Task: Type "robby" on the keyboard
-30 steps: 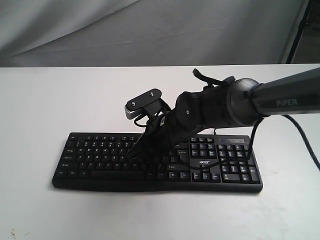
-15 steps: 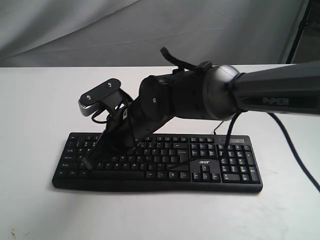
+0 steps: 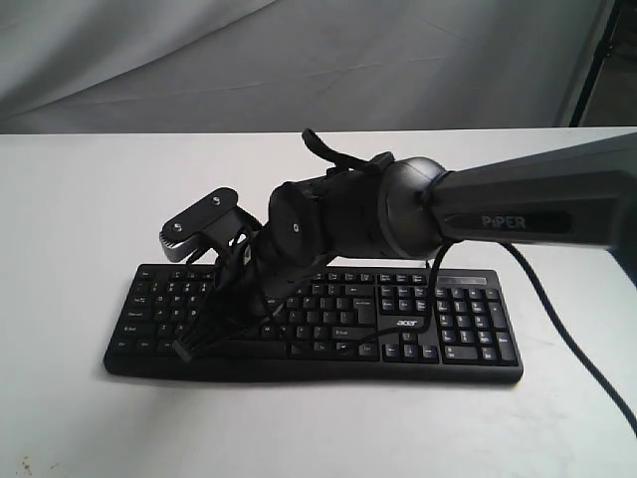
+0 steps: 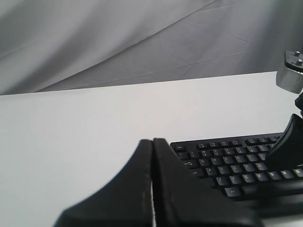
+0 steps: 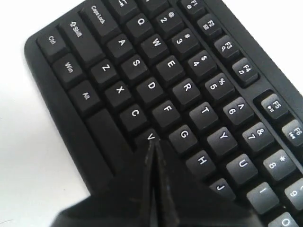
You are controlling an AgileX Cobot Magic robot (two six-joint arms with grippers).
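Observation:
The black keyboard (image 3: 453, 324) lies on the white table, its number pad and white acer logo to the right. My right arm reaches across it from the right. The right gripper (image 3: 186, 349) is shut and slants down over the front key rows left of the middle. In the right wrist view the keyboard (image 5: 151, 85) fills the frame, and the shut right gripper (image 5: 152, 143) points at the edge of the V key (image 5: 150, 136), covering the keys beside it. The left gripper (image 4: 152, 141) is shut and empty, hovering off the left end of the keyboard (image 4: 227, 163).
A thin black cable (image 3: 370, 335) loops over the keys near the logo. A grey cloth backdrop (image 3: 299, 60) hangs behind the white table (image 3: 70, 199). A dark stand (image 3: 597, 55) rises at the back right. The right arm's silver camera (image 4: 289, 75) shows in the left wrist view.
The right gripper swung from the keyboard's middle toward its left half, then dropped lower and nearer the front rows. The keyboard has stayed put.

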